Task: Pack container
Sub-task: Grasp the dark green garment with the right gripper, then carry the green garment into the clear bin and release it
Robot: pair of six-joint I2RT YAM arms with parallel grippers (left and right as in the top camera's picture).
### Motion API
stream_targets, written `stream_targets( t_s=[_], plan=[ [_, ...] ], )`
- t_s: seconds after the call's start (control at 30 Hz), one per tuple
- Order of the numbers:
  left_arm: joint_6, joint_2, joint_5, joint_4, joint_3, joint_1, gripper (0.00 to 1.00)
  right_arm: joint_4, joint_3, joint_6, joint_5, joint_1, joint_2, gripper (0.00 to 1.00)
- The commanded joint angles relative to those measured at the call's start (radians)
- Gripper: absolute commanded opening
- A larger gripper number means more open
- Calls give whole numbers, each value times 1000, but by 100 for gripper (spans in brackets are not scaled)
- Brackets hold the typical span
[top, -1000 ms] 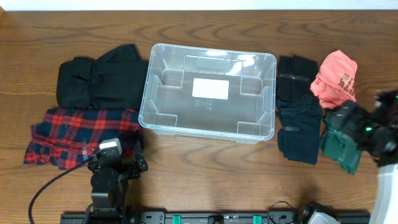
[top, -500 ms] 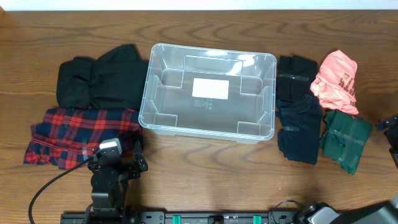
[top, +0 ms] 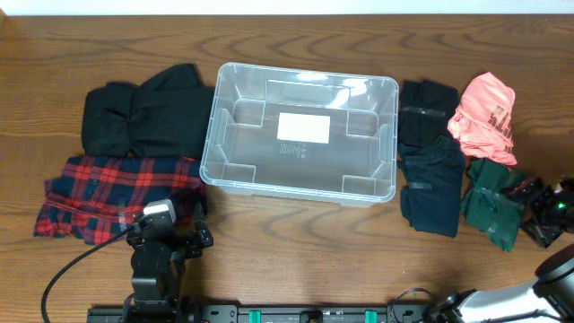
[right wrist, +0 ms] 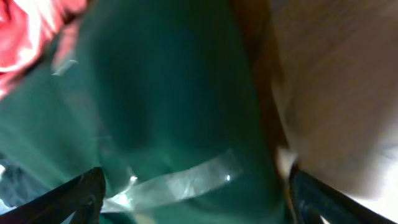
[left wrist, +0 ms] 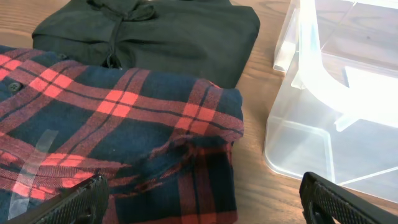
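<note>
The clear plastic container (top: 235,170) with a white label on its base sits open and empty at the table's middle; its corner shows in the left wrist view (left wrist: 311,74). My left gripper (top: 170,235) is open, low at the front left, over the red plaid shirt (top: 108,193) (left wrist: 112,124). My right gripper (top: 536,211) is open at the right edge, right beside the folded green garment (top: 489,208). In the right wrist view the green garment (right wrist: 168,112) with a clear tape strip fills the space between the fingers (right wrist: 193,199).
A black folded garment (top: 143,112) (left wrist: 168,31) lies left of the container. Dark black and navy garments (top: 430,157) lie right of it. A coral pink garment (top: 484,117) (right wrist: 25,31) lies at the back right.
My right arm swung out towards the right edge, then came back down to the green garment. The left arm and the clothes have not moved.
</note>
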Motion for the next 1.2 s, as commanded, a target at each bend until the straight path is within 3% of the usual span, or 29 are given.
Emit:
stream_targets(
  t_s=[0.0,0.07,0.3,0.43,0.6,0.77,0.9,1.0,1.17],
  plan=[
    [13,-7,-1,2,-15,5,98,5,-4,-42,-39,6,30,88],
    [13,-7,-1,2,-15,5,98,8,-4,-42,-35,21,40,80],
    [13,-7,-1,2,-15,5,98,-17,-4,-21,6,54,29,20],
    [13,-7,-1,2,-15,5,98,-55,9,7,-45,55,-61,6],
    [14,-7,-1,2,-15,5,98,-133,34,33,-185,82,-322,2],
    [13,-7,-1,2,-15,5,98,-203,45,73,-310,207,-664,1],
    [13,-7,-1,2,-15,5,98,-157,45,241,-312,383,-869,2],
    [13,-7,-1,2,-15,5,98,-32,45,401,-278,554,-961,1],
    [14,-7,-1,2,-15,5,98,215,40,685,-58,888,-953,1]
  ],
)
